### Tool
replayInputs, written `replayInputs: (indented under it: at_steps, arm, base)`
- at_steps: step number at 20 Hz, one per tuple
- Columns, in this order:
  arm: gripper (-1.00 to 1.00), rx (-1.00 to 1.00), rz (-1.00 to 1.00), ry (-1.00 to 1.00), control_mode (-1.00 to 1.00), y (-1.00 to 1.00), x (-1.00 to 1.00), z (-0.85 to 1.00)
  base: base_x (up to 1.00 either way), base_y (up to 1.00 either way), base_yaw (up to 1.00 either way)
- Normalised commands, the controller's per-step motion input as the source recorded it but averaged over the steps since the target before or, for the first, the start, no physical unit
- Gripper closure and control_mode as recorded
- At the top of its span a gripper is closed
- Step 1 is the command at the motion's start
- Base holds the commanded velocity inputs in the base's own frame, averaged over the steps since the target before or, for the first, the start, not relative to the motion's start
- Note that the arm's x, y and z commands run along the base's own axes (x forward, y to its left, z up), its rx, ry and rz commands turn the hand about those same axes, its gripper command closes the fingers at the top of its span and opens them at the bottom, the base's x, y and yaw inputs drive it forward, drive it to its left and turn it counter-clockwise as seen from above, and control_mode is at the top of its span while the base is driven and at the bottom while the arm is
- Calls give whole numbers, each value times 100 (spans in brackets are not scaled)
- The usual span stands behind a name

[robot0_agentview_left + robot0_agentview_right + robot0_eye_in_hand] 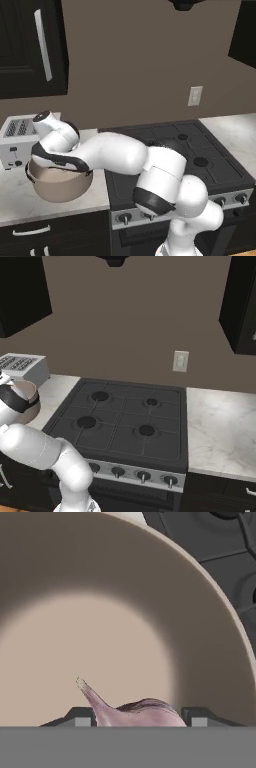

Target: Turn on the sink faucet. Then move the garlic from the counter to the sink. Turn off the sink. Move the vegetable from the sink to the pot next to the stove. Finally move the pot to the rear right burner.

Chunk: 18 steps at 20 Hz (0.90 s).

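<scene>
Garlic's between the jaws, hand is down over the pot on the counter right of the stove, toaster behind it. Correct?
Not quite: the pot sits on the counter left of the stove, as the left base view shows. The rest holds: the garlic is between the jaws over the pot, and the toaster stands behind it.

Lighting: even, dim, rendered; no glare. Soft shadow rings the inner wall of the round beige pot (150,612). Edges slightly soft, no distortion.
</scene>
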Motion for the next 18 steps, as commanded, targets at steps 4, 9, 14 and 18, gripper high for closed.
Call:
replayInputs:
  at_steps: [4,9,14,18]
  arm:
    - [100,0,0,1,-100,-5,0,-34]
    - [100,2,0,-1,-100,-11,0,-14]
    - [100,2,0,0,-100,-13,0,-6]
    - [-100,1,0,-1,-100,-5,-1,-13]
  base:
    - [0,0,0]
    - [0,0,0]
    - [0,0,0]
    - [0,0,0]
